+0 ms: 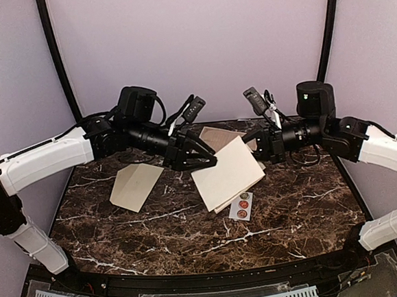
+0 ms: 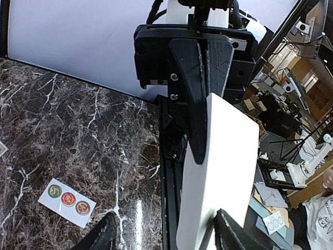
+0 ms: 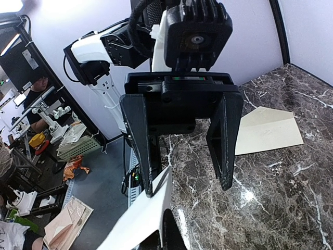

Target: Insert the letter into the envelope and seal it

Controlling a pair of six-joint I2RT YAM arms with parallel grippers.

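The cream letter (image 1: pixel 228 174) hangs tilted above the table's middle, and its near corner splits into two layers (image 3: pixel 156 200). My right gripper (image 1: pixel 257 151) is shut on its far right edge, and its closed fingers (image 2: pixel 195 104) press the paper. My left gripper (image 1: pixel 199 161) stands open at the letter's left edge. One of its fingertips (image 3: pixel 151 190) touches the corner, while the other (image 3: pixel 226 182) is clear of the paper. In the left wrist view the letter (image 2: pixel 218 172) runs between the spread jaws, beside the right one. The cream envelope, its pointed flap open, lies flat at the left.
A white sticker strip (image 1: pixel 241 205) with three round seals lies just in front of the letter and also shows in the left wrist view (image 2: pixel 67 200). A tan sheet (image 1: pixel 215 137) peeks out from under the letter. The dark marble table (image 1: pixel 293 217) ends at a black rail.
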